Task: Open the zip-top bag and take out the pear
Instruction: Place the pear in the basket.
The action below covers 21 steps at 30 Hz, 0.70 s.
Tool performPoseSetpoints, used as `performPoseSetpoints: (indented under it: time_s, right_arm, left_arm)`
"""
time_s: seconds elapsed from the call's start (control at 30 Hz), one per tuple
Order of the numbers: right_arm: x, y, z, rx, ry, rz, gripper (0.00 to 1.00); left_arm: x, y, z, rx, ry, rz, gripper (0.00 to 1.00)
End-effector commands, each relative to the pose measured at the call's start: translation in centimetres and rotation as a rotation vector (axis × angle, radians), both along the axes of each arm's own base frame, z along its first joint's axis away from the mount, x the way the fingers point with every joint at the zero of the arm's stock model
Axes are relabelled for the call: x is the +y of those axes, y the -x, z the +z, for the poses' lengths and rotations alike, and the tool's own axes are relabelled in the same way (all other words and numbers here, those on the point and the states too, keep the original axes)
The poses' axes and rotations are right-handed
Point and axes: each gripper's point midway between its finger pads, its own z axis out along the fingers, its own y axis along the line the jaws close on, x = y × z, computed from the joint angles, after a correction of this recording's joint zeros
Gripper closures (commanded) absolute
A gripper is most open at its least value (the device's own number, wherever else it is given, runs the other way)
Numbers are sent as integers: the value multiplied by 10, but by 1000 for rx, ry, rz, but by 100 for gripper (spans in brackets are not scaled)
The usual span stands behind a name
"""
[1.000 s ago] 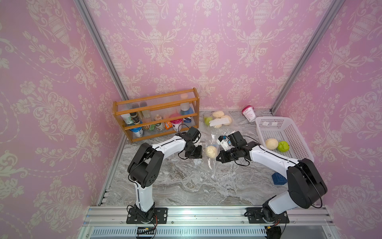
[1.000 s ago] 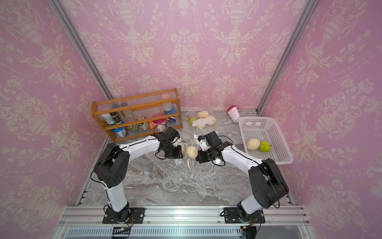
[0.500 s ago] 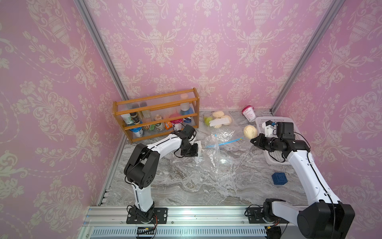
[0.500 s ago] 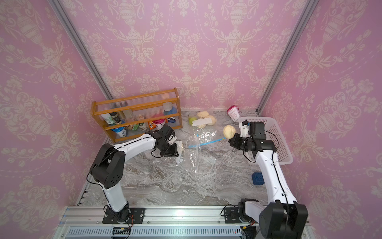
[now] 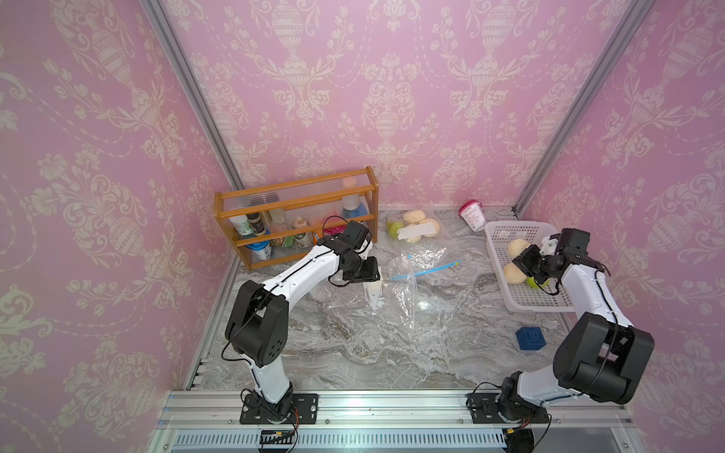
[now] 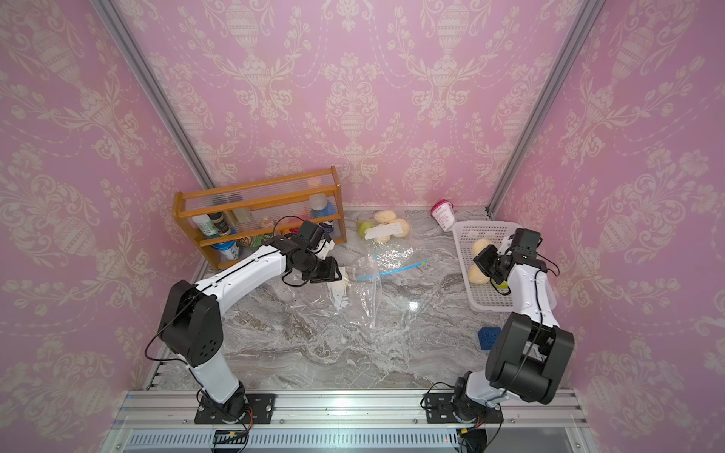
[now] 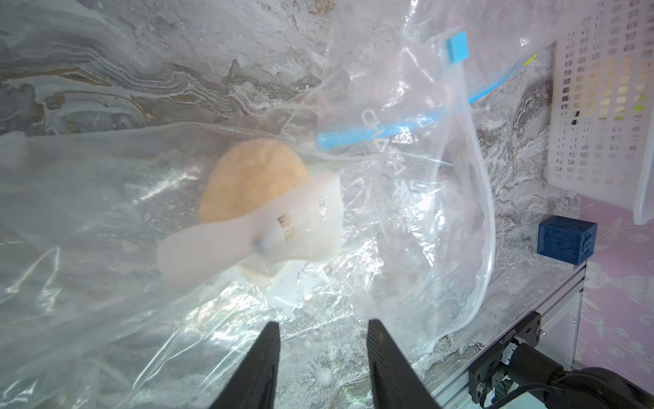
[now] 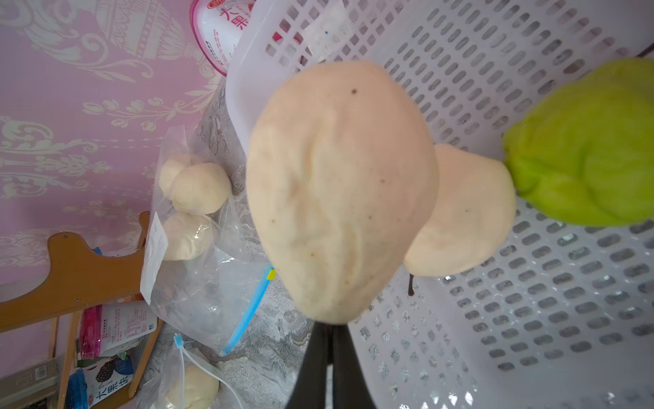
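Now, your right gripper (image 8: 327,331) clenched on narrow end of pale beige pear (image 8: 339,184), hanging over white perforated plastic basket (image 5: 521,304), close to second pale fruit (image 8: 470,212) and green fruit (image 8: 584,141). Your left gripper (image 7: 320,329) released, jaws apart, just above crumpled clear zip-top bag (image 5: 404,290) mid-table. Bare marble tabletop (image 5: 353,353) toward front rail. Dark blue cube (image 5: 530,338) near basket's front corner.

Left arm (image 5: 298,274) stretched forward, left fingers (image 7: 262,361) parted; right arm (image 5: 584,290) folded, right fingers (image 8: 318,361) pressed together.
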Motion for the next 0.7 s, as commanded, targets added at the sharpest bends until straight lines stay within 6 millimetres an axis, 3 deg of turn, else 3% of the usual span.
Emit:
performPoseSetpoints:
  time_s: [0.0, 0.17, 0.33, 0.4, 0.5, 0.67]
  right_arm:
    - [-5, -3, -8, 13, 11, -9, 87]
    - [-6, 1, -6, 25, 45, 9, 65]
    - [16, 8, 19, -9, 90, 75, 58]
    - [41, 13, 34, -41, 105, 143, 58]
    - [97, 22, 46, -85, 80, 286, 58]
    - [196, 42, 32, -100, -32, 509, 67]
  left_arm:
    - [16, 2, 6, -5, -36, 0, 56]
    - [29, 0, 10, -12, -35, 18, 56]
    - [48, -3, 21, -27, -31, 48, 55]
    - [57, -4, 26, -37, -30, 60, 53]
    - [64, -3, 30, -45, -23, 65, 46]
    - [61, -7, 27, -56, 7, 69, 42]
